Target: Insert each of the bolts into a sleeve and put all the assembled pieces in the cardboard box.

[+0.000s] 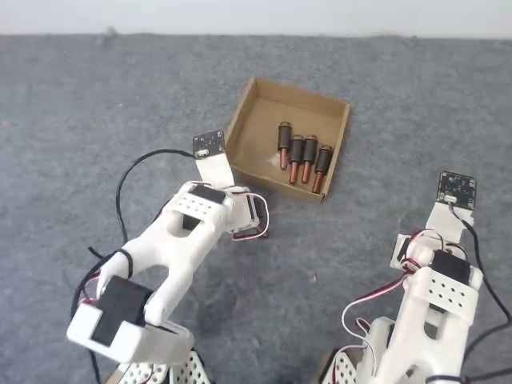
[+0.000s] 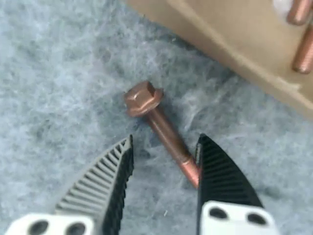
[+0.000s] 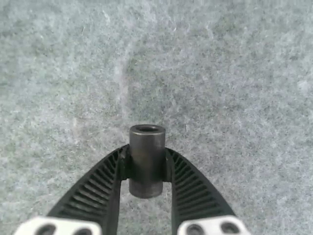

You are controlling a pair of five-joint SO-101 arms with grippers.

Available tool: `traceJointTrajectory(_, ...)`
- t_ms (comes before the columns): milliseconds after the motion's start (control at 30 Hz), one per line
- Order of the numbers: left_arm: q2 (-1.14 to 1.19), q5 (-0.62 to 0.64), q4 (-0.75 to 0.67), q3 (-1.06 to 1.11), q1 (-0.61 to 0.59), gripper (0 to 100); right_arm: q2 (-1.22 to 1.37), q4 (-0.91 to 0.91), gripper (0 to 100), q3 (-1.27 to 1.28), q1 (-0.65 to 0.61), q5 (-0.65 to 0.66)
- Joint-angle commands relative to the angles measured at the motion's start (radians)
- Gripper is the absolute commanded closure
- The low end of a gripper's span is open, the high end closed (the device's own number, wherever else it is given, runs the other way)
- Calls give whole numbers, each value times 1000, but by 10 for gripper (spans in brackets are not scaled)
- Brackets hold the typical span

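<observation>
The left jaws stand open over the grey carpeted desk [image 1: 72,112], straddling the shank of a copper-coloured hex-head metal bolt [image 2: 155,117] that lies just beside the brown cardboard box [image 1: 238,136]. Four assembled bolt-and-sleeve pieces [image 1: 302,158] lie inside the box. The right jaws clamp a dark cylindrical metal sleeve [image 3: 146,142] upright, its bore showing. This looks like the pickup of the last bolt. The next move calls for closing on the shank, then lining it up with the bore.
</observation>
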Motion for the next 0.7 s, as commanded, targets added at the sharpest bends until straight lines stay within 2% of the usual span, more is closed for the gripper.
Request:
traceJointTrajectory(0,-5,18,3,-53,0,805,-31,-13,993,-5,-13,15)
traceJointTrajectory(133,-5,17,3,-53,0,816,-31,-13,993,-5,-13,15)
traceJointTrajectory(333,-5,-48,-9,-58,2,986,-31,-13,993,-5,-13,15)
traceJointTrajectory(533,-6,-58,-6,-58,2,988,-31,-13,993,-5,-13,15)
traceJointTrajectory(667,-8,-189,74,-67,2,988,-31,-15,993,-5,-13,15)
